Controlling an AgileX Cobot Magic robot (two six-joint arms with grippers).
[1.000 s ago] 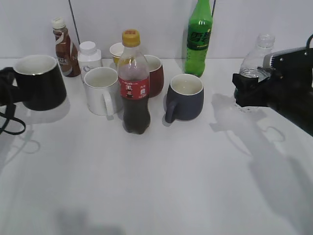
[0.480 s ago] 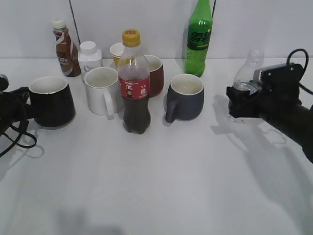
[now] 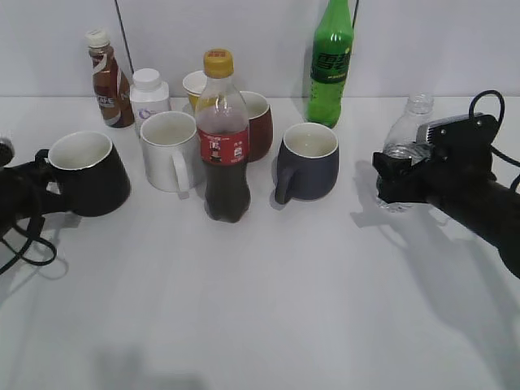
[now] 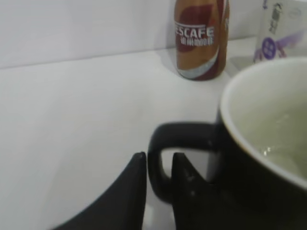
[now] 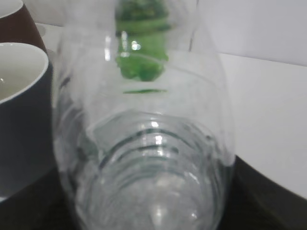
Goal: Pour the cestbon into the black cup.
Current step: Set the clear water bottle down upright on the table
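The left pincer (image 4: 156, 175) is opening around the loop handle of the black cup (image 3: 85, 175), which rests at the left side of the table (image 3: 268, 301). The right pincer (image 3: 390, 175) is clamped around the cestbon (image 3: 404, 146), which stands upright on the table, far to the right of the cup. Between both pincers a cola bottle (image 3: 223, 138) and a grey-blue mug (image 3: 307, 162) are standing. Both things are set down, and pouring is over; judging from this, the bottle must be let go where it stands.
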